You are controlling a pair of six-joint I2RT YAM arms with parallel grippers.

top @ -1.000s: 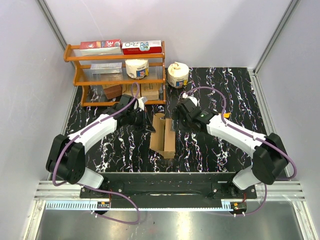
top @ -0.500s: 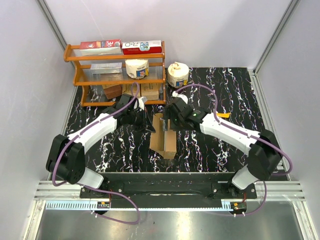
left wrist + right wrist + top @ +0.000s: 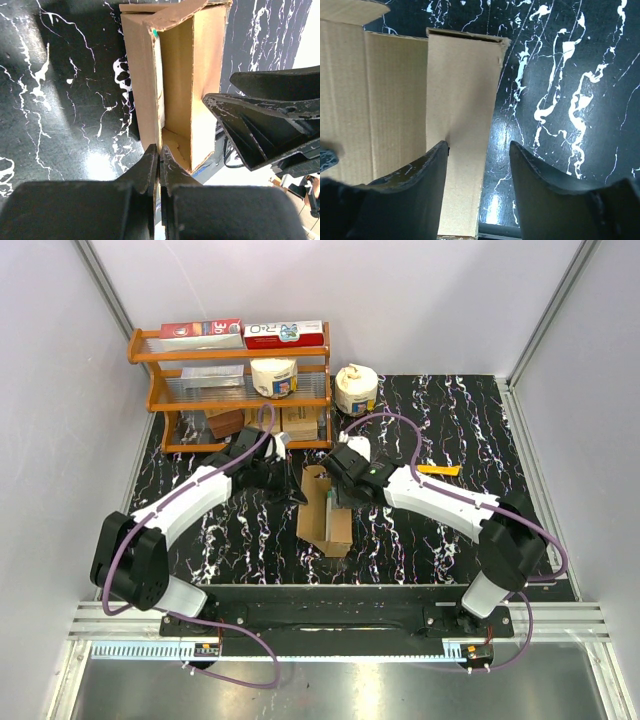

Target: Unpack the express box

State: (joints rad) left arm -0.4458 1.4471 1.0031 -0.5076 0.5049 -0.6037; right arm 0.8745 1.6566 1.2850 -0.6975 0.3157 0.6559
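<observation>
Pinching one long side wall at its end, the left claw (image 3: pixel 159 151) has its fingers pressed flat together on the cardboard of the express box (image 3: pixel 180 75); nothing else is between them. That box lies open-topped at the middle of the black marbled table (image 3: pixel 460 430), between the two arms, flaps raised, a white item with a green end inside against the wall. Over the box's right side hangs the right claw (image 3: pixel 480 147), its fingers spread apart; one finger (image 3: pixel 427 165) lies over a raised flap, the other is over bare table just beside it, and neither visibly clamps the card.
</observation>
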